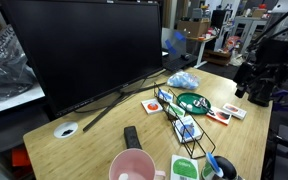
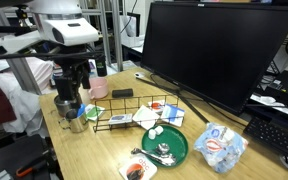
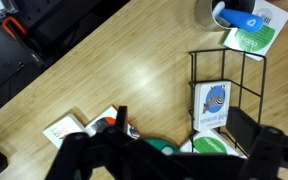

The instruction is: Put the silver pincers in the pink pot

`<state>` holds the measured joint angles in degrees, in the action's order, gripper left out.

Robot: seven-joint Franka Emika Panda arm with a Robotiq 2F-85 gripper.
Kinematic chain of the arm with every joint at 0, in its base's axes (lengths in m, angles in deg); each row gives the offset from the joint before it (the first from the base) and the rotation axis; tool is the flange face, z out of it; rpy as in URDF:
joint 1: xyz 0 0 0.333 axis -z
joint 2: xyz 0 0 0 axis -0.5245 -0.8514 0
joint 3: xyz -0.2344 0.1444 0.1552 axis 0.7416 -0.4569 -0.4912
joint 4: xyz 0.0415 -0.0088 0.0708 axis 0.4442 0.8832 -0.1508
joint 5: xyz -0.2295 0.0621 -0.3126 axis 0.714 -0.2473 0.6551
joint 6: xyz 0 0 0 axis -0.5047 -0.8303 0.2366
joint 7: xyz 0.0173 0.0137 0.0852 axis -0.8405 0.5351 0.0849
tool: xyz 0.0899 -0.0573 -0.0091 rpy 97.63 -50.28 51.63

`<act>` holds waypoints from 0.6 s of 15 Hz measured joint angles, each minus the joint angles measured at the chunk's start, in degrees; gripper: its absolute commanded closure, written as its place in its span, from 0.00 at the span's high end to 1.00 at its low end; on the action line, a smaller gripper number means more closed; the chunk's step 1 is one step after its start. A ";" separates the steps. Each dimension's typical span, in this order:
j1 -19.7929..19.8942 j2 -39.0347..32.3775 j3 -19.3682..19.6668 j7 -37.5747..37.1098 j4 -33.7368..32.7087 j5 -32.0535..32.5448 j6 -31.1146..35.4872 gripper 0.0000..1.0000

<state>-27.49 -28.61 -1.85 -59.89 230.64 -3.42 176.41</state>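
On green dish (image 2: 182,146) lie silver pincers (image 2: 163,152), pink pot (image 2: 99,89) well apart; gripper (image 2: 68,100) hovers empty, jaws apart.

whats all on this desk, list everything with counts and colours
monitor: 1, black, along the back of the table
silver pincers: 1, shiny silver, lying in the green dish
green dish: 1, dark green, beside the wire rack
pink pot: 1, pale pink, at a table end
steel cups: 2, silver, next to the pink pot
wire rack: 1, black, mid-table
remote: 1, black, near the pink pot
plastic bag: 1, clear with blue, by the dish
cards: about 2, red and white, flat by the dish
table: 1, light wood
gripper: 1, black, open, above the table, holding nothing
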 measured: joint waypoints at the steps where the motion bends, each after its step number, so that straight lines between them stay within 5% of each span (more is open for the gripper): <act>1: 0.00 0.00 0.00 -0.01 0.00 0.00 0.01 1.00; 9: 1.53 -4.27 2.48 -5.43 0.28 0.47 1.82 1.00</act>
<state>-25.96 -32.88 0.63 -65.32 230.92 -2.95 178.23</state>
